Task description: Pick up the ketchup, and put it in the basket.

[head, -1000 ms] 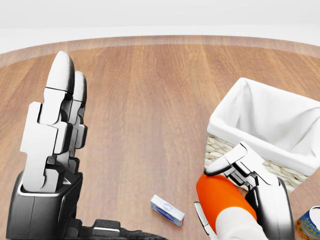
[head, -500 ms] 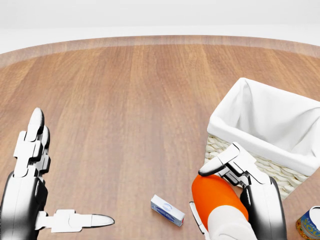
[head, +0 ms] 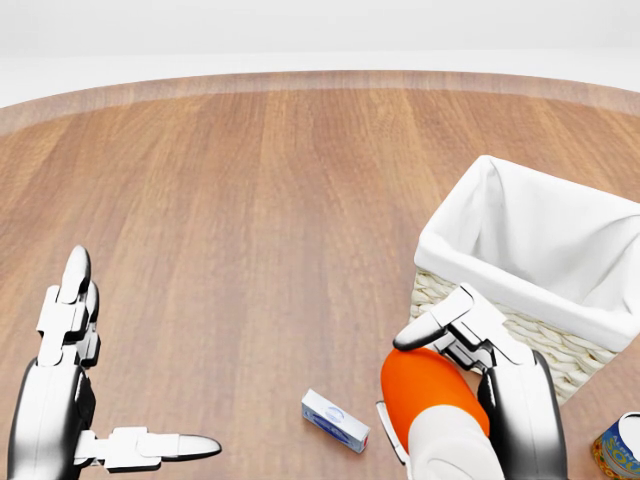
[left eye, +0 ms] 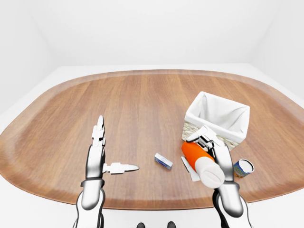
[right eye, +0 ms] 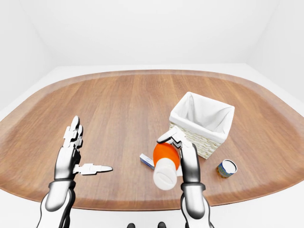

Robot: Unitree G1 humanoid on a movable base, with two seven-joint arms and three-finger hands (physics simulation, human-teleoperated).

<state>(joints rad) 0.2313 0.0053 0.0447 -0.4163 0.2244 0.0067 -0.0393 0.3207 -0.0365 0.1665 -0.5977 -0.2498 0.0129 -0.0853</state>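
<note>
Right hand [head: 470, 370] grips ketchup [head: 432, 395] beside basket [head: 520, 250].

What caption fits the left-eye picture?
Right hand grips the orange ketchup bottle beside the white-lined wicker basket.

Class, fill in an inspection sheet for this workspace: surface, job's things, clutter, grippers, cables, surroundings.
Surface: oval wooden table, bare across its left and top in the left-eye view.
Job's things: ketchup held in the right hand, tilted, white cap toward the camera, not yet in the basket; basket with white liner, upright at the right.
Clutter: small blue-and-white box lying left of the ketchup; can right of the hand.
Grippers: right hand closed round the ketchup; left hand open, fingers up, thumb out sideways, holding nothing.
Cables: nothing seen.
Surroundings: plain white walls and floor.
</note>
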